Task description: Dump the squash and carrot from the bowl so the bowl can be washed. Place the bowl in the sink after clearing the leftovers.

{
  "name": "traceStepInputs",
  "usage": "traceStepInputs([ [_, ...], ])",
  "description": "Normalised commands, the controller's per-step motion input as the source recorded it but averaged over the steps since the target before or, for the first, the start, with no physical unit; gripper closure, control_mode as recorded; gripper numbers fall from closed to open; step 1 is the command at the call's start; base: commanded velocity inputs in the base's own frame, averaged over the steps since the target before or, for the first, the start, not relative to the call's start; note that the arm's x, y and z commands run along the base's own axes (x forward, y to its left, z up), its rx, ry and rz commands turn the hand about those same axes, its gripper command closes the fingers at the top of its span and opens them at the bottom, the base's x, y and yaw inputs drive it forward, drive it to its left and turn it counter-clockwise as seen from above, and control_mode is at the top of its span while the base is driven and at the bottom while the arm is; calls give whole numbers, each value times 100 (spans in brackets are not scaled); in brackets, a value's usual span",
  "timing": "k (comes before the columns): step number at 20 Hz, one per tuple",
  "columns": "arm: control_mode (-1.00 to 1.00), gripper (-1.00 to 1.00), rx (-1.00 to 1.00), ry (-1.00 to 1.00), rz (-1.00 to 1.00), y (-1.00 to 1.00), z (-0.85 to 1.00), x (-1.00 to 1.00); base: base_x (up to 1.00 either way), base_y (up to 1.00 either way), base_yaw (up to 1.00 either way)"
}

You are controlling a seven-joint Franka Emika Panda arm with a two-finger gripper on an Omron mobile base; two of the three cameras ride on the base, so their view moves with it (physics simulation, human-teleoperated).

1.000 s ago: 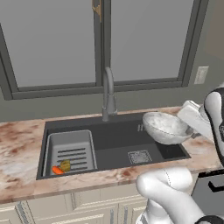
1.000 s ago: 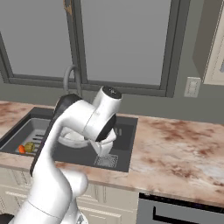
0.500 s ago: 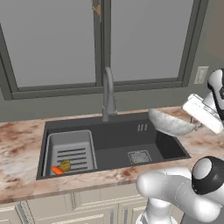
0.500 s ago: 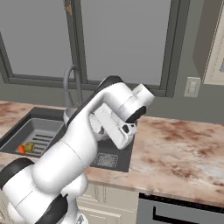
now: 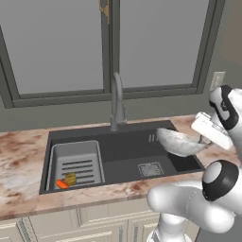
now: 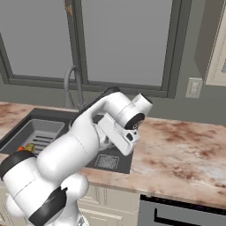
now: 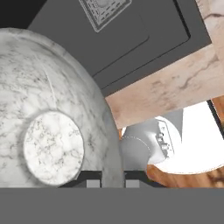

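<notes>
One bowl (image 5: 180, 142), rim pinched by jaws, hangs tilted over sink (image 5: 127, 156) right end.

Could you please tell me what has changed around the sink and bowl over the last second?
The hand has swung the bowl a little to the right and down, to the right end of the sink, and tipped it from facing the camera to facing away. It kept its grip on the rim throughout. The carrot and squash stayed in the slotted basin, and the faucet did not move.
</notes>
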Motion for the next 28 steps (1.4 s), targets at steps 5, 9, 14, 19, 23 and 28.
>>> traceStepInputs([
  [5,-100,100,-6,-7,0,24,-34,59,0,0,0],
  [9,-100,100,-13,0,0,12,-28,72,0,0,0],
  [14,-100,100,-17,0,0,2,-42,61,0,0,0],
  [19,-100,100,-18,0,0,13,-82,35,0,0,0],
  [23,-100,100,-6,3,0,11,-42,29,0,0,0],
  [28,-100,100,0,2,0,1,-20,38,0,0,0],
])
